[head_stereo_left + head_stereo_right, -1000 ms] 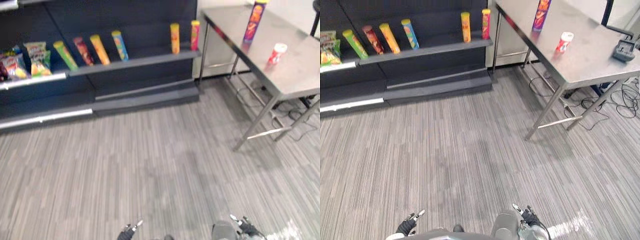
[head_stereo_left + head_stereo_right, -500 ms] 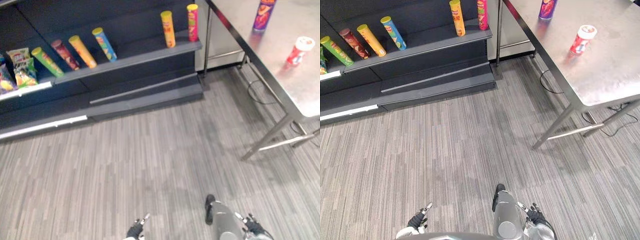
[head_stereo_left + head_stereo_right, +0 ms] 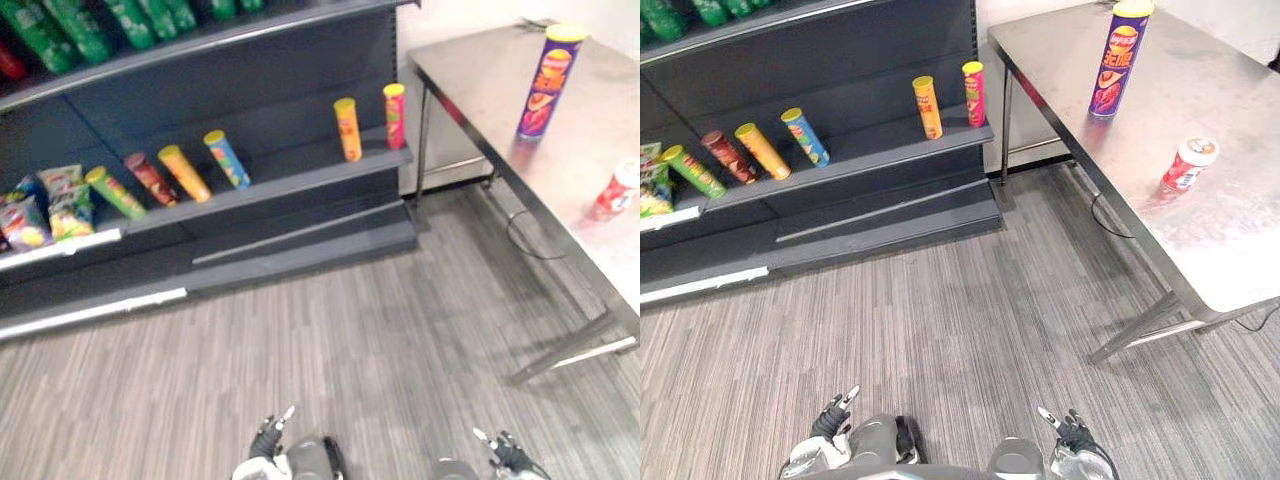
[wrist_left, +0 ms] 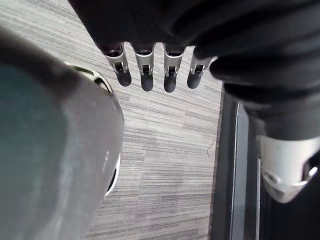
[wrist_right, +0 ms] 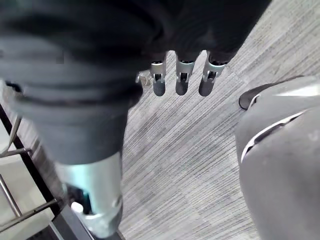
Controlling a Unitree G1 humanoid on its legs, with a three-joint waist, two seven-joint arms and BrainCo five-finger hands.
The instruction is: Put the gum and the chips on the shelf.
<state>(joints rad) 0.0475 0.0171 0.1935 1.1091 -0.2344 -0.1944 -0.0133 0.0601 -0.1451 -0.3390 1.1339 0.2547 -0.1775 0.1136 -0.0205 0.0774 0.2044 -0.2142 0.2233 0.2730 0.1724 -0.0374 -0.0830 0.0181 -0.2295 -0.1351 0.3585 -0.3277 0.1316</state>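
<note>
You have the chips, a tall purple can with a yellow lid, standing upright on the steel table towards its far side. The gum, a small red tub with a white cap, sits on the same table, nearer you and well apart from the can. Your left hand and right hand hang low over the striped floor, fingers straight and slack, holding nothing. The dark shelf carries a row of coloured cans
</note>
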